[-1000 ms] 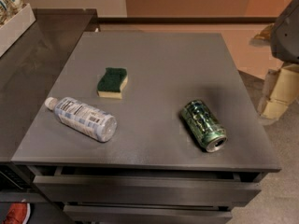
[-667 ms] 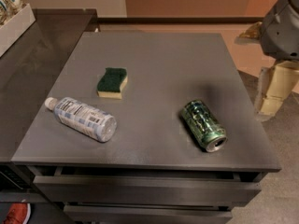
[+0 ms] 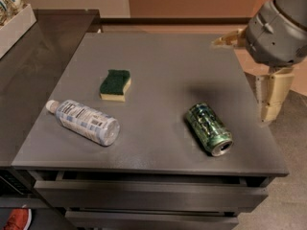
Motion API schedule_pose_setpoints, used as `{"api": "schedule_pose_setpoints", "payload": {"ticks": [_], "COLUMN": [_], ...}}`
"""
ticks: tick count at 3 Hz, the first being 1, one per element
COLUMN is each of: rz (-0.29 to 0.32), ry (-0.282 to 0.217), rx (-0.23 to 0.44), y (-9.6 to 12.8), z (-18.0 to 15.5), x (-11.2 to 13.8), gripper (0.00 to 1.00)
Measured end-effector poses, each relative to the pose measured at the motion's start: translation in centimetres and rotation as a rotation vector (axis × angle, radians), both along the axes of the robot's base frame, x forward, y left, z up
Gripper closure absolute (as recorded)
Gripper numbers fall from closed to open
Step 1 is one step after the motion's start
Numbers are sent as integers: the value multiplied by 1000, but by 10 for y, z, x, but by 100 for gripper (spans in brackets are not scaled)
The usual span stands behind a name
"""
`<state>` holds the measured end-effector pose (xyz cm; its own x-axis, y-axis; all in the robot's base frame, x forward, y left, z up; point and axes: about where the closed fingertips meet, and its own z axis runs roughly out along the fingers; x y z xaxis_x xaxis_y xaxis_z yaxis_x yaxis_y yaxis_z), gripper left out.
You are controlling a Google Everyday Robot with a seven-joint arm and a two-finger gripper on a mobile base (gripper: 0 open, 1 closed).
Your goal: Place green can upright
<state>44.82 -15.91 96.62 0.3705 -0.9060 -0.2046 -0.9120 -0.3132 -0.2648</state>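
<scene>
The green can (image 3: 208,128) lies on its side at the right front of the grey table (image 3: 163,61), its silver end facing the front right corner. My gripper (image 3: 244,78) hangs above the table's right edge, up and to the right of the can, not touching it. It is open and empty: one beige finger (image 3: 228,37) points left over the table and the other (image 3: 271,95) hangs down beside the edge.
A clear plastic bottle (image 3: 84,121) with a white cap lies on its side at the front left. A green-topped yellow sponge (image 3: 115,85) sits left of centre. A dark counter (image 3: 33,66) adjoins the table's left side. Drawers sit below the front edge.
My arm has moved left and forward from the right edge of the view, toward the table. The can, the bottle and the sponge have not moved.
</scene>
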Motion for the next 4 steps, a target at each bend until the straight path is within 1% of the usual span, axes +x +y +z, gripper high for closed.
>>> {"api": "schedule_pose_setpoints", "payload": {"ticks": [1, 2, 3, 4], "rz": [185, 369, 555, 722], "ry": [-49, -85, -129, -176], "rx": [13, 19, 2, -38], "y": [15, 25, 30, 32], "z": [-7, -13, -19, -28], "x": [-6, -10, -11, -8], "gripper": [0, 0, 0, 0]}}
